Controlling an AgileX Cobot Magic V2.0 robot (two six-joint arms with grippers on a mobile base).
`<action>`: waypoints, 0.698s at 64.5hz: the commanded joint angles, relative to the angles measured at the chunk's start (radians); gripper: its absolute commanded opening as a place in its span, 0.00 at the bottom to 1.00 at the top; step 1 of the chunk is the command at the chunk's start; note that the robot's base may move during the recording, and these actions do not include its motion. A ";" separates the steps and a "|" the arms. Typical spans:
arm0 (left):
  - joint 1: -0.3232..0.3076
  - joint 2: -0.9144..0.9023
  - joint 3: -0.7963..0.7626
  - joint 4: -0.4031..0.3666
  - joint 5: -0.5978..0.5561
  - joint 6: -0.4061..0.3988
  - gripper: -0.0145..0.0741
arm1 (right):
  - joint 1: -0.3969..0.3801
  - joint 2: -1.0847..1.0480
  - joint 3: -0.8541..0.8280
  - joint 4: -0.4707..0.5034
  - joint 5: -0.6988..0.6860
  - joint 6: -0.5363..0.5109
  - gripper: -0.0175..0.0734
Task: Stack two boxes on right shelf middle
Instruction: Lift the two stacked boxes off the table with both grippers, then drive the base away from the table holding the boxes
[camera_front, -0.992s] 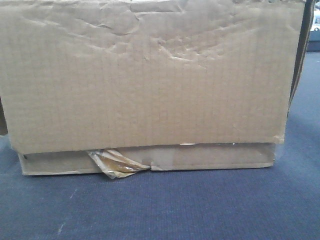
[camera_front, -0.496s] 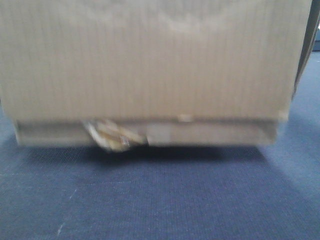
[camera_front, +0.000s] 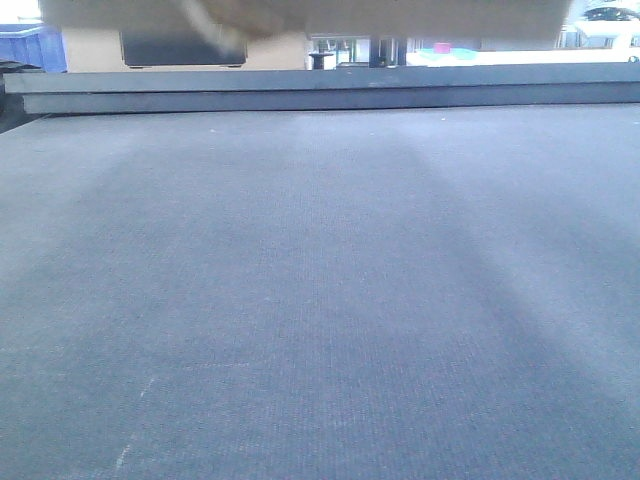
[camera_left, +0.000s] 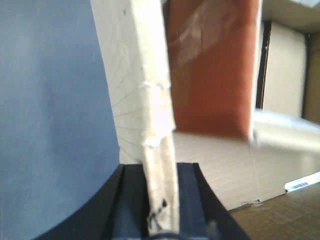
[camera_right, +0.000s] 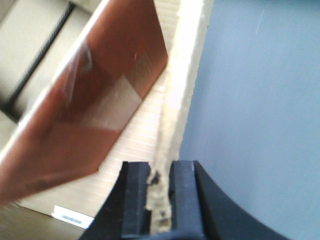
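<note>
A brown cardboard box (camera_front: 300, 12) hangs above the blue-grey table (camera_front: 320, 300). Only its blurred bottom strip shows at the top of the front view, with peeling yellowish tape (camera_front: 215, 28) dangling from it. My left gripper (camera_left: 161, 172) is shut on the pale edge of the box's side wall (camera_left: 150, 75), next to a brown inner flap (camera_left: 212, 65). My right gripper (camera_right: 160, 167) is shut on the opposite wall edge (camera_right: 185, 75), beside a raised flap (camera_right: 100, 100). Whether a second box hangs with it I cannot tell. The right shelf middle is out of view.
A dark rail (camera_front: 320, 92) runs along the table's far edge. Beyond it stand a blue bin (camera_front: 30, 45) at the far left and blurred room clutter at the right. Brown floor (camera_left: 280, 220) shows below the box in the left wrist view.
The box has risen from the table. It filled the front view a second ago and now only its bottom strip shows at the top edge.
</note>
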 joint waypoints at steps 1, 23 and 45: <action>-0.010 -0.029 -0.029 -0.025 -0.030 0.001 0.04 | -0.007 -0.026 -0.029 -0.012 -0.029 -0.013 0.02; -0.010 -0.034 -0.029 -0.019 -0.030 0.001 0.04 | -0.007 -0.034 -0.033 -0.012 -0.029 -0.013 0.02; -0.010 -0.034 -0.029 -0.017 -0.039 0.001 0.04 | -0.007 -0.034 -0.033 -0.012 -0.029 -0.013 0.02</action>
